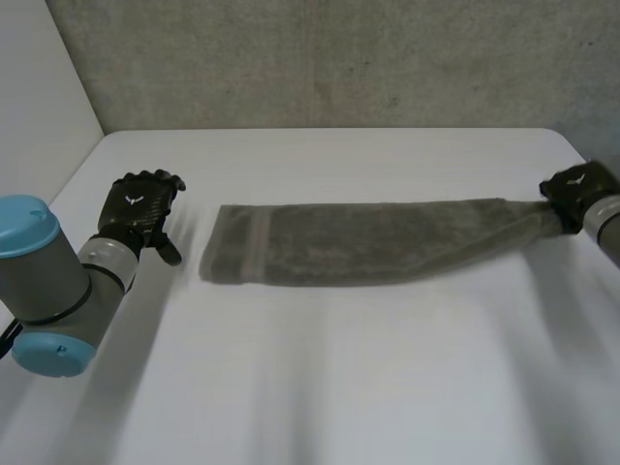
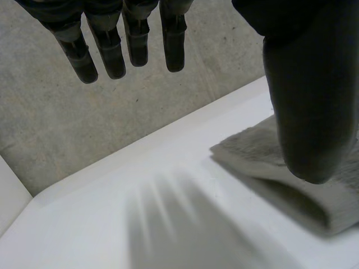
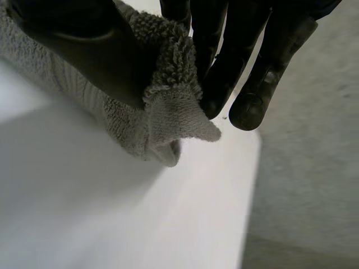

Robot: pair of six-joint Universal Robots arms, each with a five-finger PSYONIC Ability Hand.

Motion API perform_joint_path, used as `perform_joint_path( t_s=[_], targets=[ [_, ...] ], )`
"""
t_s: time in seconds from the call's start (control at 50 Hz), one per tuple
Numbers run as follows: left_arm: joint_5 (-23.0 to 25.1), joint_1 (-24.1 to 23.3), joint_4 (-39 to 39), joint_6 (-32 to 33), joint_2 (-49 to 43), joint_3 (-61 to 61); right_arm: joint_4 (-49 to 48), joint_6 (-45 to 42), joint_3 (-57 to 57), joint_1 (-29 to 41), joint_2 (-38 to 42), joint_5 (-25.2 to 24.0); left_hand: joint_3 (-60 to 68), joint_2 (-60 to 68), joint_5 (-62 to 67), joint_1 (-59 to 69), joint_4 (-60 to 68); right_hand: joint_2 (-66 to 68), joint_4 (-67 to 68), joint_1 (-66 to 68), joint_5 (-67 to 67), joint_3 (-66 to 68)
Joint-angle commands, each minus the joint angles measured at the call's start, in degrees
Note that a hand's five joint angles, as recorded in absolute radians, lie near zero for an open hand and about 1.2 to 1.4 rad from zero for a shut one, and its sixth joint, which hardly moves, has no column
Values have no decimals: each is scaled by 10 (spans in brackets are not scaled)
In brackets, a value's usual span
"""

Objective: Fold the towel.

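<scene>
The towel [image 1: 368, 242] lies long and thin across the table [image 1: 320, 387], and it looks doubled along its length. Your right hand [image 1: 578, 192] is at the towel's right end. Its fingers [image 3: 224, 67] and thumb pinch that end. Your left hand [image 1: 143, 206] hovers just beside the towel's left end and does not touch it. Its fingers [image 2: 132, 39] are straight and a little spread, and they hold nothing.

The step now looks like bringing 1 end of the towel over to the other. To do it well, lift the right end only a little, so the cloth does not swing. Carry it straight along the towel toward the left end. Press the left end flat with your left hand so it cannot slide. Line up the 2 short edges before you let go.
</scene>
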Motion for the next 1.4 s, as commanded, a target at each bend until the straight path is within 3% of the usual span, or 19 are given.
perform_joint_path(
  t_s=[0.02,0.04,0.08,0.1,0.14,0.2,0.24,0.32,0.34,0.36,0.4,0.44,0.62,0.74,0.86,1.06,1.18,1.32,1.4],
  targets=[
    [0,-3,0,0,1,0,3,-22,-87,83,-17,43,-40,-33,-27,-43,-43,71,35,190,33,52],
    [0,-3,0,0,1,0,3,-22,-88,83,-17,43,-40,-33,-27,-43,-43,71,35,190,33,52],
    [0,-3,0,0,0,0,3,-24,-133,174,-13,56,-40,-33,-27,-43,-43,71,35,190,33,52],
    [0,-3,0,0,0,0,3,-24,-133,175,-13,56,-40,-33,-27,-43,-43,71,35,190,33,52],
    [0,-2,0,0,1,0,2,-25,-163,252,-3,61,-40,-33,-27,-43,-43,71,35,190,33,52],
    [0,-1,0,0,1,0,2,-25,-174,292,11,56,-40,-33,-27,-43,-43,71,35,190,33,52],
    [0,1,0,0,1,-1,-2,-25,-190,368,47,47,-40,-33,-27,-43,-43,71,35,190,33,52],
    [0,4,0,0,1,-2,-6,-27,-220,423,100,45,-40,-33,-27,-43,-43,71,35,190,33,52],
    [0,4,0,0,1,-2,-6,-28,-246,446,132,48,-40,-33,-27,-43,-43,-26,-63,92,-65,-46],
    [0,4,0,0,1,-2,-6,-28,-247,446,133,48,-40,-33,-27,-43,-43,-27,-64,91,-65,-47],
    [0,4,0,0,1,-2,-2,-41,-289,474,186,55,-40,-33,-27,-43,-43,-554,-591,-436,-592,-574],
    [0,4,0,0,1,-2,-2,-51,-300,480,201,63,-40,-33,-27,-43,-43,-629,-665,-510,-667,-648],
    [2,-3,-1,0,1,-3,0,-57,-230,476,177,124,-40,-33,-27,-43,-43,-629,-665,-510,-667,-648],
    [9,-11,-1,1,5,-11,-5,-39,-107,444,105,120,-37,-30,-24,-40,-40,-629,-665,-510,-667,-648],
    [11,-46,-1,4,6,-17,-29,36,18,384,23,116,-25,-18,-12,-28,-28,-629,-665,-510,-667,-648],
    [89,-97,0,10,-27,-6,-53,147,150,275,-54,70,18,26,32,15,15,-629,-665,-510,-667,-648],
    [89,-111,0,11,-43,12,-76,188,170,253,-52,36,22,29,35,19,19,-629,-665,-510,-667,-648],
    [86,-115,0,10,-43,16,-111,277,177,242,-17,-13,19,26,32,15,15,-509,-545,-390,-547,-528],
    [86,-115,0,10,-40,11,-125,293,177,242,-8,-17,17,24,30,14,14,-455,-491,-336,-493,-474]
  ],
)
